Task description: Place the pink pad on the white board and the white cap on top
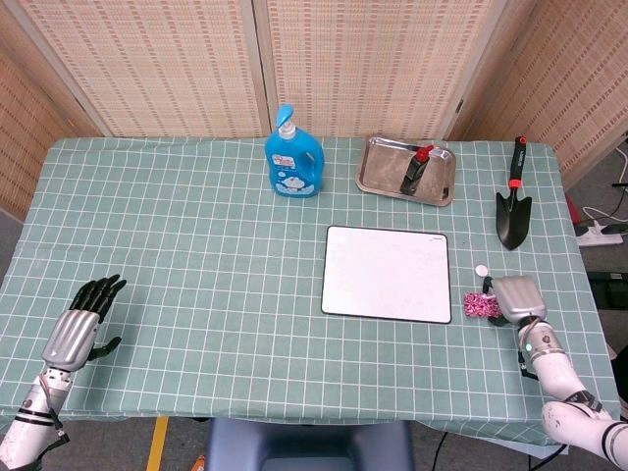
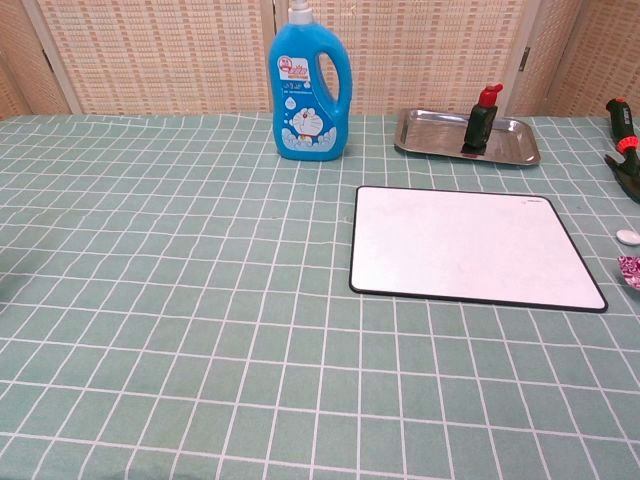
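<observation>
At the near left edge of the green checked tablecloth, the left hand hovers palm down with its dark fingers spread apart and nothing in it. At the near right, the right hand is rising off the cloth with the pink pad in its fingers. The pad is coming up off the cloth just beside the right edge of the white board, not on it. The white cap sits on the cloth just beyond the pad, near the board's right edge. The board lies flat at table centre, black-bordered. Farther right lies a black trowel with a red-and-black handle. At the far side, a steel tray holds a dark bottle with a red top. Left of it stands a blue detergent bottle whose label carries a cartoon cat figure; the label text is too small to read
</observation>
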